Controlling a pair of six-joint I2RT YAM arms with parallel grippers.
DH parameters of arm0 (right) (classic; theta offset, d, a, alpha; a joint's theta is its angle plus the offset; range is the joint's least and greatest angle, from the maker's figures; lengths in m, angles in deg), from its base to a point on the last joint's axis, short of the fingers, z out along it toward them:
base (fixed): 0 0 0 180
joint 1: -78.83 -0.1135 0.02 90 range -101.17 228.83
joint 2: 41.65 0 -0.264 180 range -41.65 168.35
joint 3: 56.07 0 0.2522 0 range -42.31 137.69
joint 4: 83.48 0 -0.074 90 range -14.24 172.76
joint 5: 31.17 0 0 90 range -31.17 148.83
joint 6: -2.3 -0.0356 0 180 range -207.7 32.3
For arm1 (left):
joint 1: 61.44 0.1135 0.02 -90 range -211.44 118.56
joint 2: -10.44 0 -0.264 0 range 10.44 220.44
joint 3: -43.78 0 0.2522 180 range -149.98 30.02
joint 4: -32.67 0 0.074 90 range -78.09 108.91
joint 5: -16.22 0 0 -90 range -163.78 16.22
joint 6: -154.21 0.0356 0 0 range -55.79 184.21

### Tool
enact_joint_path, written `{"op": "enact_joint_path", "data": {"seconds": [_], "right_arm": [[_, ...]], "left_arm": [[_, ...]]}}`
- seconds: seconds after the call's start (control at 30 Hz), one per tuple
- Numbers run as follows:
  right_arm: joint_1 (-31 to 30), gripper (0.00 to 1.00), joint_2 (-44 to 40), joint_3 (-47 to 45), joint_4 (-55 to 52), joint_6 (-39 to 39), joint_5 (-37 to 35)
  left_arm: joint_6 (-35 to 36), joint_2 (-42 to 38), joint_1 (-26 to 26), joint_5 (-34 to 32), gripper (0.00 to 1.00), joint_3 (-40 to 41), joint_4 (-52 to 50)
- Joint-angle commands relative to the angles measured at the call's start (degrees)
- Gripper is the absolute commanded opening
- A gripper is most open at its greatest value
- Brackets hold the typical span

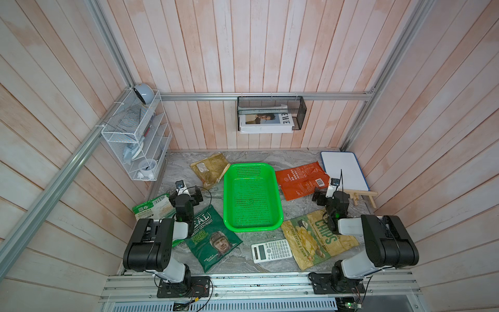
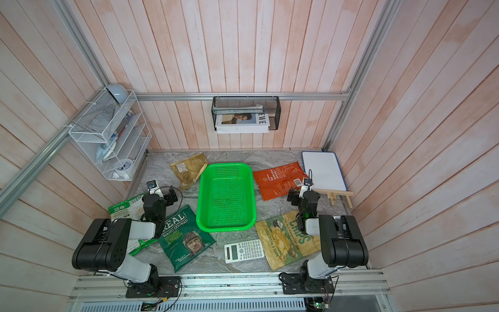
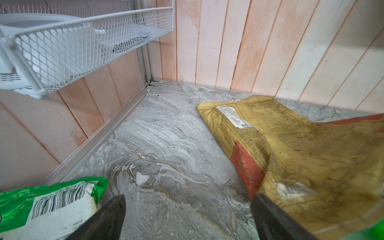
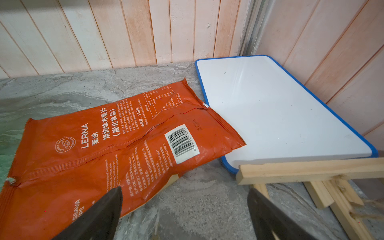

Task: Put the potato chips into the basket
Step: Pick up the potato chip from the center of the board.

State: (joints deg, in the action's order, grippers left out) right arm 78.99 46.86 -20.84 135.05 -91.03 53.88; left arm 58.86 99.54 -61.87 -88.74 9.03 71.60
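So, starting at the front edge: a white calculator (image 1: pixel 272 250) sits on the grey marbled surface (image 1: pixel 243 263), right between two of the potato chips bags. The dark green REAL bag (image 1: pixel 213 237) is to its left and the beige-green CHIPS bag (image 1: pixel 316 240) is just beside it on the right, partly hidden under the right arm. A bit further back on the left, the white-green bag (image 1: pixel 151 208) lies against the side wall, mostly covered by the left arm in both top views. The bright green basket (image 1: pixel 253 229) is smack in the middle of the surface, long side running front to back, and all five bags lie around it on the surface, not in it. The left gripper (image 3: pixel 188 205) hangs left of the basket with its jaws spread wide apart over bare surface. In the left wrist view one jaw is next to the white-green bag's barcode end and the other is by the tan-gold bag (image 3: pixel 301 145). The right gripper (image 4: pixel 184 195) is on the other side of the basket, jaws just as wide, with one over the near end of the orange-red bag (image 4: pixel 116 145). That bag's far corner reaches the blue rim of a small whiteboard (image 4: pixel 270 108) in the back right corner, whose near edge meets a little wooden easel (image 4: pixel 311 169). Up on the walls there's a white wire rack (image 1: pixel 137 135) on the left and a black mesh holder (image 1: pixel 271 101) at the back with a magazine (image 1: pixel 266 121) in it.
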Motion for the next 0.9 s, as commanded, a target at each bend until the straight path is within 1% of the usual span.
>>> {"op": "enact_joint_path", "data": {"seconds": [0.0,0.07,0.1,0.13,0.2,0.27,0.37,0.4,0.47,0.5,0.57,0.63,0.7,0.73,0.77,0.8,0.83,0.87], "right_arm": [[0.19,0.98,0.84,-0.05,0.88,0.08,0.55],[0.19,0.98,0.79,-0.11,0.88,0.08,0.64],[0.28,0.98,0.74,-0.27,1.17,0.09,0.63],[0.18,0.96,0.43,-0.42,1.41,0.05,0.37],[0.10,0.95,-2.07,-0.43,-0.47,-0.52,-1.30],[-0.54,0.92,-6.23,0.45,-5.55,-0.53,-4.13],[-3.73,0.89,-13.29,2.92,-14.93,0.59,-10.29],[-5.54,0.88,-15.66,4.69,-19.50,0.44,-12.47],[-9.25,0.87,-18.77,9.89,-30.87,0.41,-14.15],[-11.37,0.87,-19.58,13.32,-36.87,-0.45,-15.90],[-14.96,0.87,-19.87,20.49,-50.47,-5.31,-20.72],[-17.20,0.85,-19.37,27.19,-65.65,-15.51,-23.99],[-17.96,0.83,-19.08,31.83,-77.62,-25.79,-22.54],[-18.43,0.83,-18.94,32.96,-81.17,-29.06,-20.74],[-18.97,0.83,-18.90,33.54,-83.87,-31.09,-19.68],[-19.76,0.83,-18.90,33.96,-85.67,-32.82,-19.15],[-20.33,0.84,-18.90,34.28,-86.50,-34.03,-18.47],[-20.66,0.84,-18.90,34.42,-86.45,-34.80,-17.90]], "left_arm": [[0.47,0.20,0.24,1.16,1.00,-0.66,0.02],[0.58,-0.02,0.18,1.34,1.00,-0.50,0.27],[0.64,-1.20,0.25,1.67,0.99,-0.80,-1.19],[0.64,-3.11,0.25,1.58,0.99,-1.36,-3.91],[-0.06,-7.04,0.25,-0.31,0.99,-4.50,-12.87],[-0.49,-9.98,0.14,-2.14,0.94,-7.93,-20.64],[-2.74,-14.12,-0.04,-4.71,0.94,-10.76,-26.07],[-5.22,-15.38,-0.02,-5.21,0.94,-11.40,-27.10],[-6.52,-16.58,-0.08,-4.81,0.94,-13.82,-29.49],[-6.97,-16.32,-0.07,-3.49,0.94,-16.49,-31.43],[-6.46,-14.02,-0.01,1.68,0.93,-22.87,-36.66],[-5.86,-10.21,-0.12,8.68,0.91,-30.55,-43.15],[-4.96,-6.13,-0.36,14.70,0.90,-37.11,-48.05],[-4.21,-3.77,-0.59,17.23,0.90,-40.12,-50.32],[-4.23,-1.50,-0.83,17.18,0.89,-43.15,-53.07],[-6.13,1.23,-1.01,14.69,0.86,-47.30,-57.36],[-9.59,4.46,-0.94,11.87,0.84,-51.56,-62.16],[-12.83,7.27,-0.61,10.76,0.83,-55.35,-66.59]]}}
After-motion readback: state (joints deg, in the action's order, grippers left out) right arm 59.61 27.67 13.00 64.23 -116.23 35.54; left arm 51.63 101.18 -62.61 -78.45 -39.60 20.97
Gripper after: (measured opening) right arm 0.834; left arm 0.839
